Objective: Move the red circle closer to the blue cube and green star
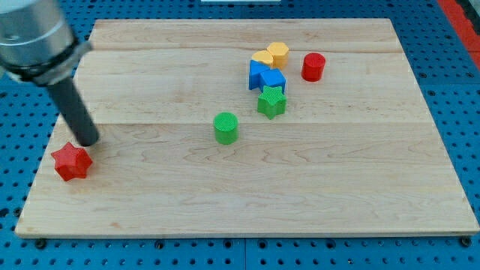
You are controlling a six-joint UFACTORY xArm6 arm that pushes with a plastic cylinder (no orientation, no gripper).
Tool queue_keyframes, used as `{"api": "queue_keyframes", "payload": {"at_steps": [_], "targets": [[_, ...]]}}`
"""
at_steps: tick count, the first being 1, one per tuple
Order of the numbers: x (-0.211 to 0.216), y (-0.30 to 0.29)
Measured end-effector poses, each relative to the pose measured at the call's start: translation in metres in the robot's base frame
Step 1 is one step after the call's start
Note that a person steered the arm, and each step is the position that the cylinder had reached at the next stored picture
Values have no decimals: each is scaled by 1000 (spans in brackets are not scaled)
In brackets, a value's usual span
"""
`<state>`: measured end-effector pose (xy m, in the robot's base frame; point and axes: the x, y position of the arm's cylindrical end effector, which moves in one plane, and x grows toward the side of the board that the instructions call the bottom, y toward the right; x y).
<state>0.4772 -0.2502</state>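
Note:
The red circle (313, 67) stands near the view's top right of the wooden board. To its left is a cluster: two blue blocks (265, 76), one a cube, with the green star (271, 102) just below them. A gap separates the red circle from the cluster. My tip (87, 141) is far off at the view's left, just above the red star (71, 161) and far from the red circle.
Two yellow blocks (271, 54) touch the top of the blue blocks. A green circle (226, 127) stands near the board's middle. The wooden board (150, 202) lies on a blue perforated table (457, 112).

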Motion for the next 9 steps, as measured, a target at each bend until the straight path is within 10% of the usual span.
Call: {"api": "queue_keyframes", "payload": {"at_steps": [5, 9], "targets": [[88, -1], [-12, 434]]}}
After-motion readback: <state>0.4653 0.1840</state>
